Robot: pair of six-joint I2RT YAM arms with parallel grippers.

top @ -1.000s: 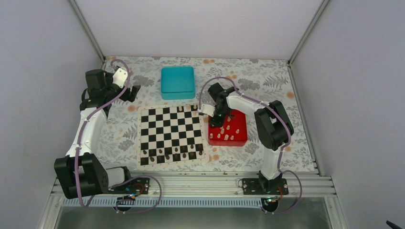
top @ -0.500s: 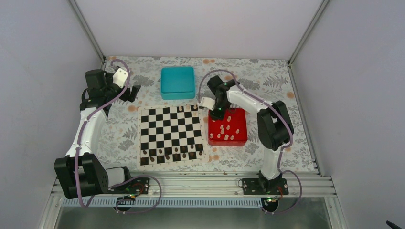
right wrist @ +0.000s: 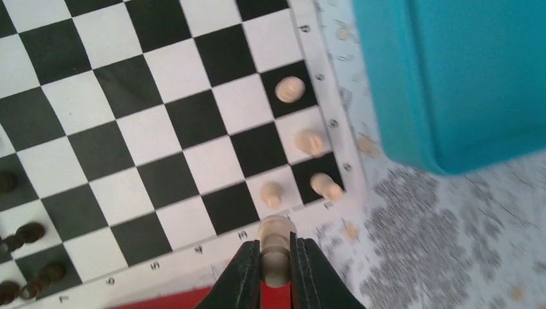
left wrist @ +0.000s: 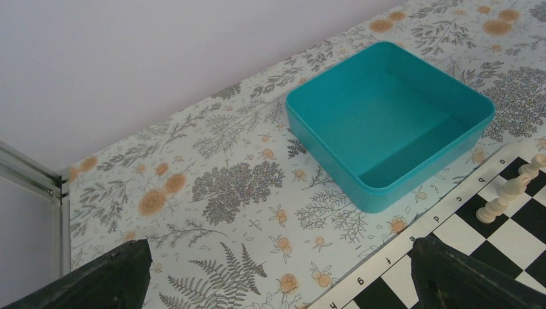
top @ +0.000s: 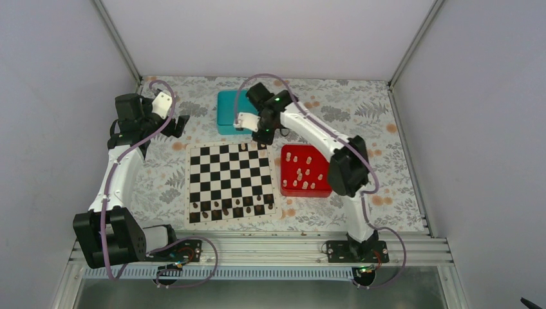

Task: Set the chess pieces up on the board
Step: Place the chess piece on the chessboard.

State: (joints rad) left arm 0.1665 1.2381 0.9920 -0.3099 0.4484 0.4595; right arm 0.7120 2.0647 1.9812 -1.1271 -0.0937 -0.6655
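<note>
Right pincer (right wrist: pixel 275 261) is pinching one pale piece (right wrist: pixel 275 235), upright between its tips. It hangs over the edge of the board (top: pixel 219 175) at the far right corner, near the teal box (top: pixel 230 109). Four other pale pieces (right wrist: pixel 290 89) sit on squares in that corner. More of them lie in the red tray (top: pixel 322 187), just right of the board. Dark pieces (top: pixel 233 205) line the near rows. Left pincer (left wrist: pixel 278 248) is spread wide, gripping nothing, over the bench (left wrist: pixel 212 187) off the board's far left corner.
</note>
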